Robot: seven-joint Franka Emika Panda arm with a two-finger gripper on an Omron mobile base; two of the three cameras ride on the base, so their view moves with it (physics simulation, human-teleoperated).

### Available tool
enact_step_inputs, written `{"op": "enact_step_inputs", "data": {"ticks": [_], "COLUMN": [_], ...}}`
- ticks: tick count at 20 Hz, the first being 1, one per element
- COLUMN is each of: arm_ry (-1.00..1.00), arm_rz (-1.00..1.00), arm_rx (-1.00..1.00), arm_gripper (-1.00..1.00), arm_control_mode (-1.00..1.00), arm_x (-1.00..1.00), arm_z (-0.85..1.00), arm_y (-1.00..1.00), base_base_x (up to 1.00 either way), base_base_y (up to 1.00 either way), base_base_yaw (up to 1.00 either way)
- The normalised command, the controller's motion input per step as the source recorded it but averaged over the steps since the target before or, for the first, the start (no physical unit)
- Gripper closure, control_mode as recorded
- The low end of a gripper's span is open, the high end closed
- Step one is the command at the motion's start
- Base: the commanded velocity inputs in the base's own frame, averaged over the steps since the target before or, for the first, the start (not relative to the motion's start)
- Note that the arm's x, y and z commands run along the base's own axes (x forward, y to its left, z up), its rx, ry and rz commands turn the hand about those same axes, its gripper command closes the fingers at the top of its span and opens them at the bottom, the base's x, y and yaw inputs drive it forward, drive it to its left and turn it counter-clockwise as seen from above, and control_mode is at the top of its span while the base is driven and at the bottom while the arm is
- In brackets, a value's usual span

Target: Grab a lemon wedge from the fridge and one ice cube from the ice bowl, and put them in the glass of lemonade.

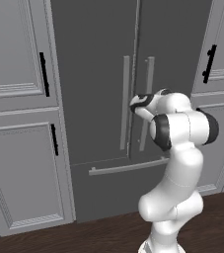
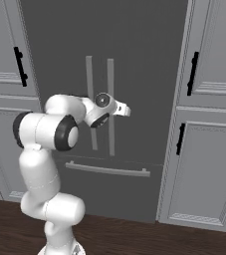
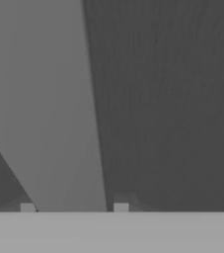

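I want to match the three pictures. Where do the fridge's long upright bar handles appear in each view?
Left base view: the bar handles stand side by side at centre.
Right base view: they stand left of centre.
Hand view: one handle, I cannot tell which, crosses as a broad pale band.
Shared landmark: the horizontal bar below them, in both base views.
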Motion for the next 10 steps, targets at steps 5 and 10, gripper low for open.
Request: {"op": "enact_step_inputs", "data": {"ticks": [5,10], "arm_ry": [0.0,0.0], "arm_rz": [-0.09,-0.1], "arm_rx": [0.02,0.03], "arm_gripper": [1.0,1.0], "arm_control_mode": [-1.0,-1.0], "arm_x": [-0.74,-0.7], "arm_z": [0.0,0.0], "arm_y": [-1.0,-1.0], "base_base_x": [0.0,0.0], "base_base_y": [0.0,0.0], "base_base_yaw": [0.0,0.0]}}
